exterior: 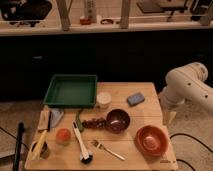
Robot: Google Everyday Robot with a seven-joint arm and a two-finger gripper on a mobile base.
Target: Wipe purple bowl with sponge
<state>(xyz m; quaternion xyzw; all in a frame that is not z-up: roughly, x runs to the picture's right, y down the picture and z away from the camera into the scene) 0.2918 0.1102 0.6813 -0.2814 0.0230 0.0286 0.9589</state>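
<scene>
The purple bowl sits upright near the middle of the wooden table. The blue-grey sponge lies flat behind it and to the right, apart from the bowl. My white arm comes in from the right. The gripper hangs just off the table's right edge, right of the sponge and touching nothing.
A green tray stands at the back left, with a white cup beside it. An orange bowl is at the front right. Grapes, a fork, a dish brush, a round fruit and a cloth lie across the front left.
</scene>
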